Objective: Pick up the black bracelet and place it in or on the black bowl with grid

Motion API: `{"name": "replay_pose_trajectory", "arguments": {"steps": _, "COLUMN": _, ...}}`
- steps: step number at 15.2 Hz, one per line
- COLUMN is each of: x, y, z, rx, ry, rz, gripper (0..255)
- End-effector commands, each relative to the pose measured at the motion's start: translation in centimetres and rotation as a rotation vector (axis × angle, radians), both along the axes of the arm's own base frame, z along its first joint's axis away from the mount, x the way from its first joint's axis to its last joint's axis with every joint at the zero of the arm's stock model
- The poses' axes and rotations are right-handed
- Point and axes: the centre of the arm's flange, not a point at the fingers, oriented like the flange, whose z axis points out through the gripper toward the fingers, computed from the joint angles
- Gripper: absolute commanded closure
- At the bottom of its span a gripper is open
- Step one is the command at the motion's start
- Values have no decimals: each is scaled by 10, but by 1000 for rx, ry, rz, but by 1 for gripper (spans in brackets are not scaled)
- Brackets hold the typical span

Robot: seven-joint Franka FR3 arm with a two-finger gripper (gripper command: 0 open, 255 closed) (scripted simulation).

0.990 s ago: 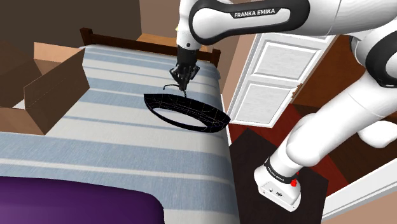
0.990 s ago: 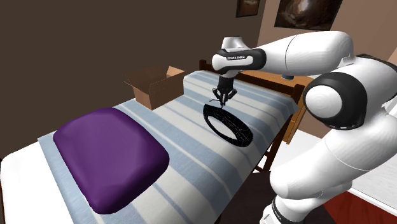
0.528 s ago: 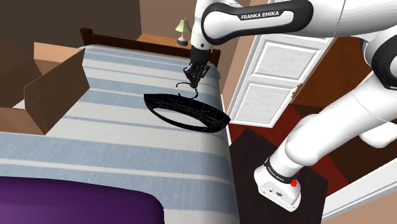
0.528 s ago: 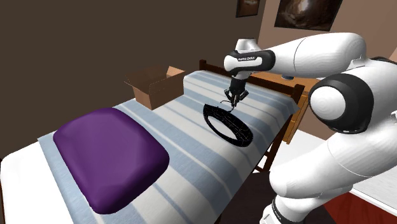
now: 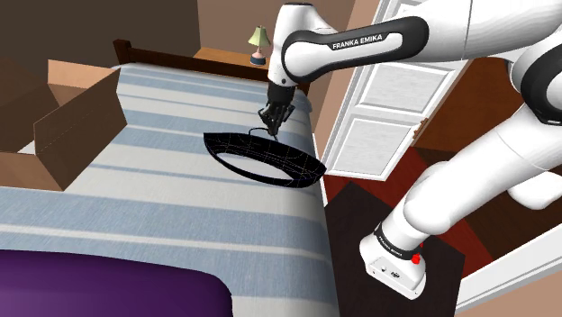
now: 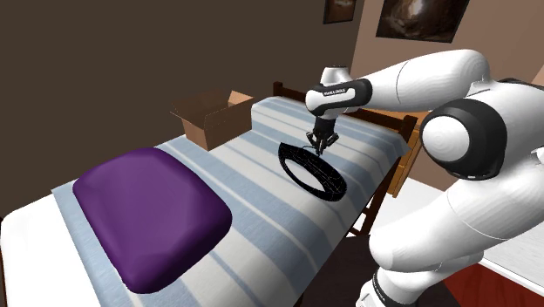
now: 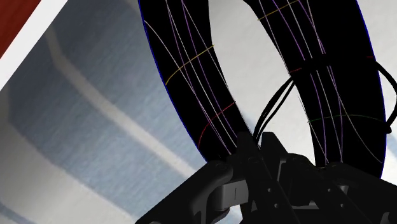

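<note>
Bracelet over the bowl's far rim, release not yet done.

Shoulder view, left to right: cardboard box (image 5: 63, 117) at the striped bed's (image 5: 162, 194) edge, then the black grid bowl (image 5: 270, 171) on the bed, with the end effector (image 5: 267, 124) just above its far rim. In the last second the end effector has slid towards that view's right and dropped. The black bracelet (image 7: 277, 102), a thin loop pinched in the closed fingers, now dangles at the rim, over the bowl's inside by the wrist view. Transport looks nearly finished; lowering and letting go remain. The forearm reaches in from the right, wrist bent down, end effector near vertical.
</note>
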Motion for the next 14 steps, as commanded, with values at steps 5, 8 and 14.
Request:
{"name": "replay_pose_trajectory", "arguments": {"steps": 5, "x": 0, "y": -1, "z": -32, "rx": 0, "ry": -1, "rz": 0, "gripper": 255}}
{"name": "replay_pose_trajectory", "arguments": {"steps": 8, "x": 0, "y": -1, "z": -32, "rx": 0, "ry": -1, "rz": 0, "gripper": 255}}
{"name": "replay_pose_trajectory", "arguments": {"steps": 14, "x": 0, "y": -1, "z": -32, "rx": 0, "ry": -1, "rz": 0, "gripper": 0}}
